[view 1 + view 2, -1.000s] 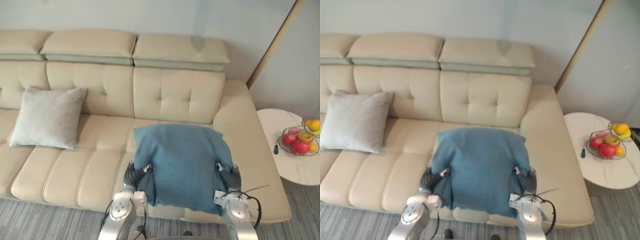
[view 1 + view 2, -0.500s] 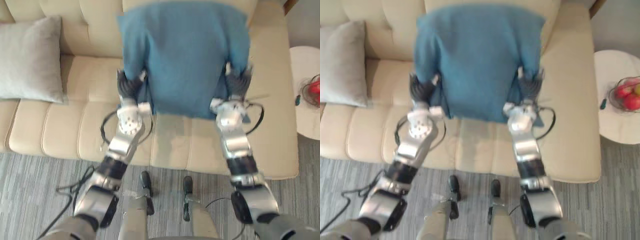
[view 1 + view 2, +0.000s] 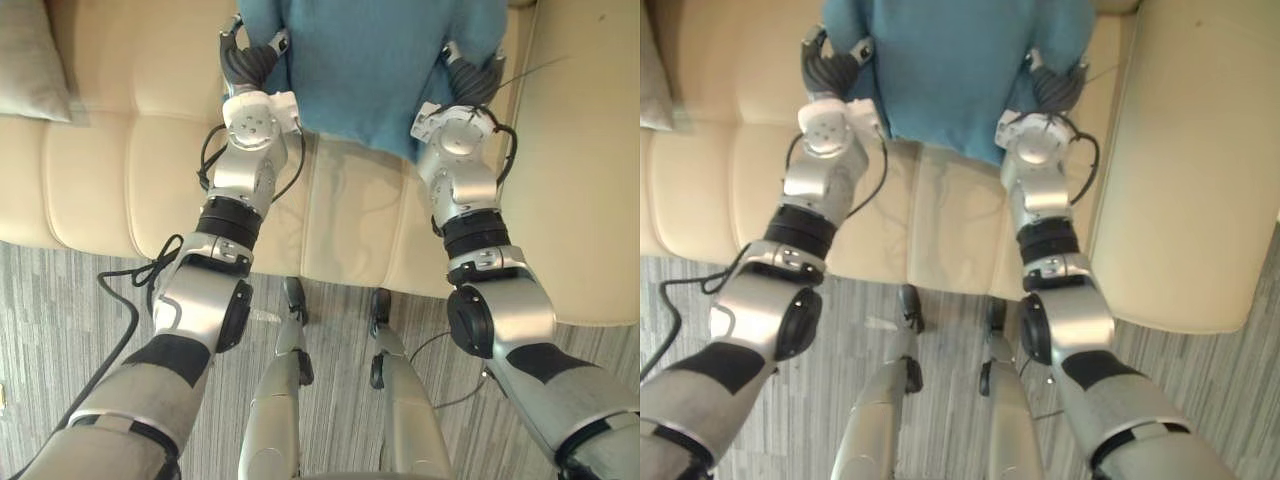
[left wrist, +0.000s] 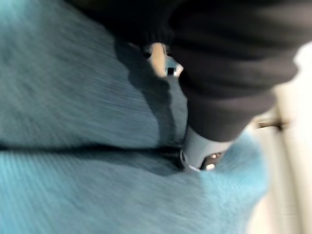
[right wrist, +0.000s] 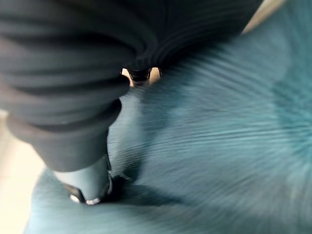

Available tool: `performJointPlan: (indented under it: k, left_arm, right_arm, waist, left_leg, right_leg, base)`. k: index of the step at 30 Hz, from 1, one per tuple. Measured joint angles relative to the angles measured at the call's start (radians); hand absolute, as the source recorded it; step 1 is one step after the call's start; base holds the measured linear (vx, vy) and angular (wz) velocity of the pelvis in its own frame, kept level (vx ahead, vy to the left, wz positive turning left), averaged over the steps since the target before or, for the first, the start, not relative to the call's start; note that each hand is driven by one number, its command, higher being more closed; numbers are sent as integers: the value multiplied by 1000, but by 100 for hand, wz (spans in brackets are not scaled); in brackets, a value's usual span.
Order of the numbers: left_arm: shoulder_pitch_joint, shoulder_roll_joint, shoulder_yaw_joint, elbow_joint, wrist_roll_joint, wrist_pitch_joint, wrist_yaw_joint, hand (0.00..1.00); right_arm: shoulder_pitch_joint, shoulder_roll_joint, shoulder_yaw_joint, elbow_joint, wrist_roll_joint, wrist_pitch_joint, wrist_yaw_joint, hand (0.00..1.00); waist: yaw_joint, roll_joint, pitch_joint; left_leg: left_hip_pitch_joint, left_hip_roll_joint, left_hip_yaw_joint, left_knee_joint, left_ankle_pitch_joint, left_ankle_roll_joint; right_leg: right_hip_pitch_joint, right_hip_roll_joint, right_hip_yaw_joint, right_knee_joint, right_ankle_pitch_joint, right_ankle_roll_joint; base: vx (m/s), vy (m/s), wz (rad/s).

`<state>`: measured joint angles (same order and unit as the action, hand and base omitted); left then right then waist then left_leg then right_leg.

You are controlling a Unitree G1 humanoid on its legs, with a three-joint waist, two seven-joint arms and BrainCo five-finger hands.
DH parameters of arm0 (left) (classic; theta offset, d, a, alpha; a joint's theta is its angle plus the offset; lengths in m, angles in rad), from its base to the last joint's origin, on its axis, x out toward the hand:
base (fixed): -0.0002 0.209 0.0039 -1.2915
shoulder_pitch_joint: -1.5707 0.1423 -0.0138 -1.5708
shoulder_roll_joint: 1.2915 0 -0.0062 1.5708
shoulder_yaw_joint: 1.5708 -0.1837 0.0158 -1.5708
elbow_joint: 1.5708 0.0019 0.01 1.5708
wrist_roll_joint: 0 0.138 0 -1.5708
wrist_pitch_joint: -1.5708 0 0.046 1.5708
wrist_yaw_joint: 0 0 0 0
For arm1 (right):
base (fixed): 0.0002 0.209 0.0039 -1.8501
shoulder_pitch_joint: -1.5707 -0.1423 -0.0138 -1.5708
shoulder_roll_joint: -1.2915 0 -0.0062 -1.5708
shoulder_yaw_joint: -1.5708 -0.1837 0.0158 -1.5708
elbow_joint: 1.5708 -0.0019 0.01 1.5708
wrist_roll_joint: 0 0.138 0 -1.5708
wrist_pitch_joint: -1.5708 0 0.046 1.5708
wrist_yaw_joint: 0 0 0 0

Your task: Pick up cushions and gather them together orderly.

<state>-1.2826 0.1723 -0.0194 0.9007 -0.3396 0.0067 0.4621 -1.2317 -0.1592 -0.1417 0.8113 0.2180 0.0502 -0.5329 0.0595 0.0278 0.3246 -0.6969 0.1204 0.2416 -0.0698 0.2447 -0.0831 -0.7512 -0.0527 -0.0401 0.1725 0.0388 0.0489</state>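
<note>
The blue cushion [image 3: 370, 60] is over the sofa seat, between my two hands, and its top is cut off by the picture edge. My left hand [image 3: 248, 62] is pressed against its left side and my right hand [image 3: 470, 78] against its right side. In the left wrist view a thumb [image 4: 200, 151] sinks into the blue cloth. The right wrist view shows the same with that hand's thumb [image 5: 90, 187]. A grey cushion [image 3: 25, 50] lies on the sofa at the far left, mostly out of the picture.
The cream leather sofa [image 3: 100, 170] spans the top half of the view, with its wide armrest [image 3: 590, 150] on the right. Grey striped carpet [image 3: 60, 330] lies in front of it.
The camera has tipped down, so the sofa has slid up the picture. Both arms have stretched further out over the seat, with the blue cushion still between the hands.
</note>
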Motion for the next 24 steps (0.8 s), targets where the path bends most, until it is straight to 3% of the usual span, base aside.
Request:
performJointPlan:
  k: [7,14,20,24]
  left_arm:
    - [79,-6,34,-8,-50,-55,-39,0]
    - [177,13,55,-35,-60,-61,-75,0]
    - [318,125,105,-189,-85,-61,-100,0]
    - [519,192,138,-392,-85,-87,-118,0]
  right_arm:
    - [4,-26,-1,0,22,-3,46,0]
    - [90,-59,-34,-36,26,-35,87,0]
    - [312,-178,-69,-245,63,-54,135,0]
    - [546,-231,-90,-441,59,-71,180,0]
  waist:
    - [-4,1,21]
    - [-3,0,22]
    - [-6,-3,22]
    - [-9,-9,20]
  left_leg:
    - [25,6,-3,3,0,0]
    - [83,4,-3,4,0,-1]
    - [167,2,-3,4,-2,0]
    - [240,-7,-3,19,-60,7]
  right_leg:
    - [5,3,-5,45,-9,-9]
    - [33,-1,-5,119,-44,-19]
    - [106,-3,-3,141,-57,-15]
    - [178,-14,0,153,-128,-20]
  base:
    - [18,-12,1]
    - [10,-12,6]
    - [-6,-6,1]
    - [-43,-31,2]
